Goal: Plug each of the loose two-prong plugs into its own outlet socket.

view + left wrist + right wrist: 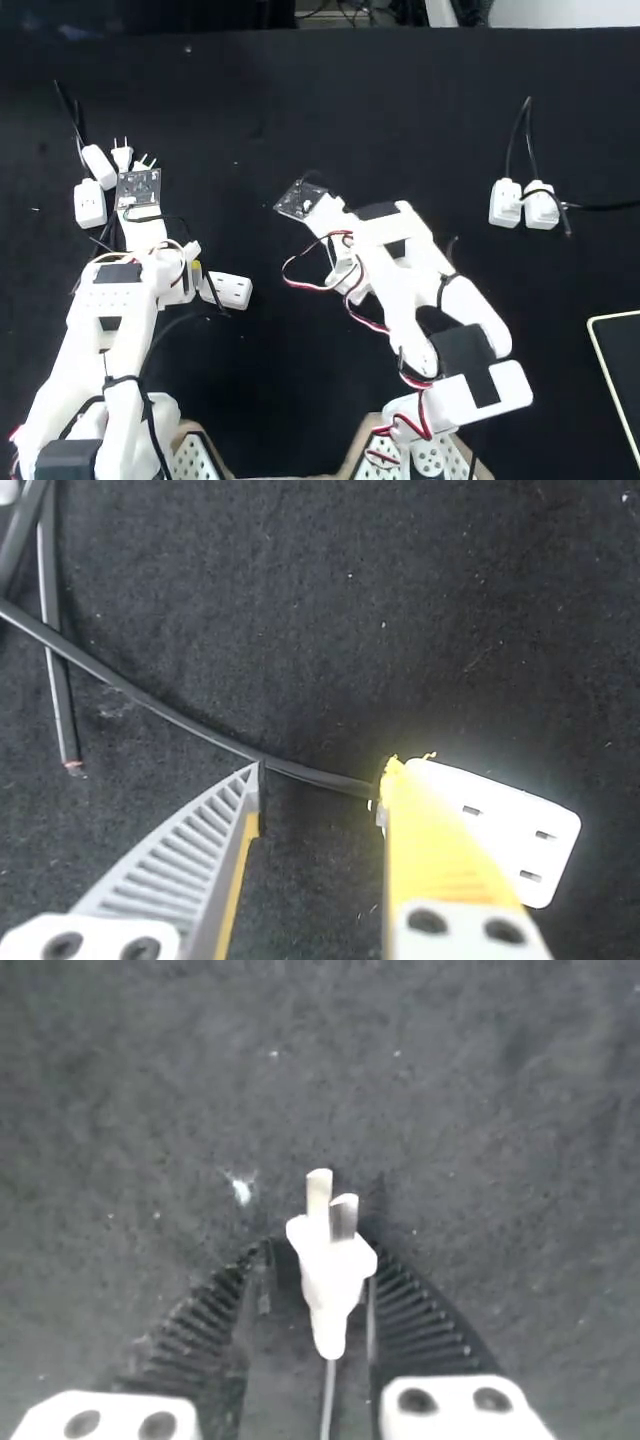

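Nearest, left gripper [320,780] stands half open, black cable [170,715] crossing its tips, outlet socket [500,830] lower right against the yellow finger. The right gripper's open fingers straddle a plug [326,1272], prongs pointing frame-up, long axis along the jaws, not yet inserted. Far right, two sockets sit side by side. Loose plugs [98,164] upper left remain.

On the table [330,100] we find two outlet sockets side by side at three o'clock — well apart from everything else. At ten o'clock another socket [90,203] lies just beside loose plugs [122,152]. At eight o'clock, nearer the middle, one more socket [225,290] touches one finger of the left gripper [322,770], which straddles its cable [170,715]. The right gripper [320,1252], near centre, has a two-prong plug [330,1272] between its open fingers.
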